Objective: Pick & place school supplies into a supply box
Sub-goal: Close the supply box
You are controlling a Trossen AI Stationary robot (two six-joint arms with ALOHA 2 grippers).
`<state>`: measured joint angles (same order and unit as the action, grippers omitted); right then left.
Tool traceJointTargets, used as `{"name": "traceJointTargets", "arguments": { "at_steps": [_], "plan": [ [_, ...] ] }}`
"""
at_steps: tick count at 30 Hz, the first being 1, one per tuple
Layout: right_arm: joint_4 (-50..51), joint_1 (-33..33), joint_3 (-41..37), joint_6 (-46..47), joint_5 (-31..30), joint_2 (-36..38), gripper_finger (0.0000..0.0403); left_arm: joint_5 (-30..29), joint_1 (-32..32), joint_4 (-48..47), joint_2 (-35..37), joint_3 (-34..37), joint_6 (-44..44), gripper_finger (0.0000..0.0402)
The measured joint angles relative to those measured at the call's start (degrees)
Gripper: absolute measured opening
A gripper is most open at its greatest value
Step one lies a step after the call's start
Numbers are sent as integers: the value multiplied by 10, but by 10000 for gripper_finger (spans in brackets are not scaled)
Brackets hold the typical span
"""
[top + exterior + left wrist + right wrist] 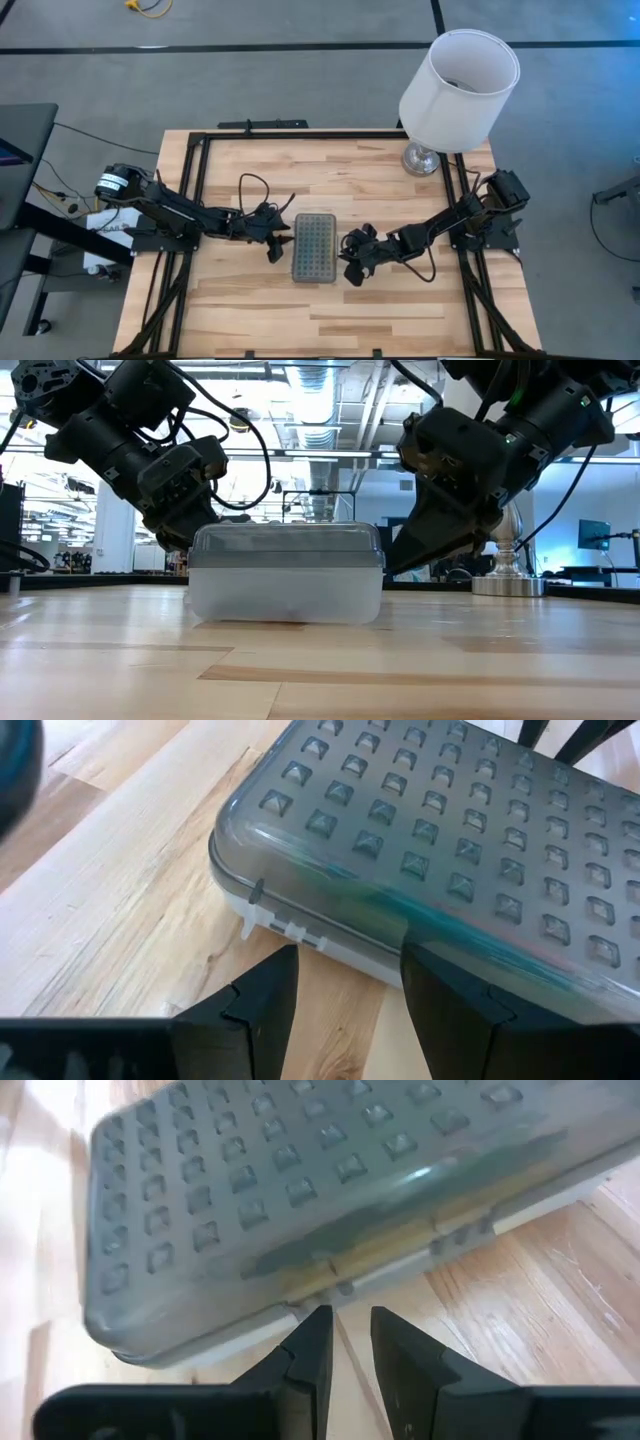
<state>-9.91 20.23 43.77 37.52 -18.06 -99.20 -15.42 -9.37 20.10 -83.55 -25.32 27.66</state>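
The supply box [315,247] lies flat on the middle of the table with its grey dotted-grid lid [450,830] down over the clear base. Dim green, pink and yellow streaks show through the lid [300,1200]; no pens, pencils or scissors lie outside the box. My left gripper [278,243] is low at the box's left long side, its fingers open with a moderate gap [345,1005]. My right gripper [352,262] is low at the right long side near the hinges [330,1285], its fingers a narrow gap apart [348,1345]. My left gripper slants down from the table's left at the box's long side below the lid rim [400,935]. One fingertip [430,970] overlaps the base's edge; I cannot tell whether it touches. My right gripper slants down from the table's right, its fingertips [315,1325] just short of the hinge edge [300,1308]; I cannot tell whether they touch.
A lamp with a white shade [460,88] and a metal foot [424,158] stands at the table's far right corner. A black frame [200,150] runs along the table's edges. Bare wood [320,320] lies near the box on the near side.
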Motion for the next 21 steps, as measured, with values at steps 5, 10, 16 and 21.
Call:
{"name": "traceJointTargets", "arguments": {
  "at_steps": [5, 10, 16, 21],
  "plan": [
    [17, 0, 0, 0, -1, 0, 66, 10, 0, -1, 0, 0, 0, 174],
    [18, -1, 0, 0, -2, 0, 66, 26, -1, -1, 0, 0, 0, 174],
    [34, -9, 0, 2, -2, 0, 66, 27, -1, -3, 0, 0, 0, 174],
    [69, -9, 0, 29, 0, 3, 66, 27, -1, -40, 10, 0, -3, 174]
  ]
}}
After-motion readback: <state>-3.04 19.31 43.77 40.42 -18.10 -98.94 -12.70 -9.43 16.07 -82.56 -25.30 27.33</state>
